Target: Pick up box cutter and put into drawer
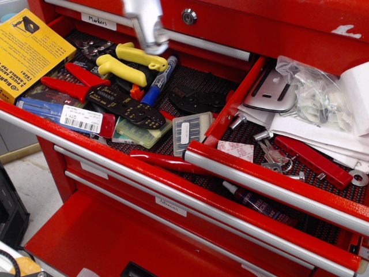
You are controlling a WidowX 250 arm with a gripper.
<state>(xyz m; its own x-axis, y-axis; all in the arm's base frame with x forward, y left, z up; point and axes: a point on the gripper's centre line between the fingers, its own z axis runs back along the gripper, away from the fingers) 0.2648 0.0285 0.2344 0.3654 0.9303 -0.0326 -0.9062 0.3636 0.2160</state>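
box cutter blurred at top edge above yellow-handled pliers, gripper out of view (grip state can't tell), drawer open at right

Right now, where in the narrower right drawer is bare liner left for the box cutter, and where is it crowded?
Bare mesh shows at the left of the drawer around the bolts, and along the front between keys, red bar tool and washer. Papers and plastic bag crowd the back and right.

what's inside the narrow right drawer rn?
Narrow red metal drawer: white papers, clear plastic bag, keys, flat red bar tool. Whatever lies beneath the papers is covered.
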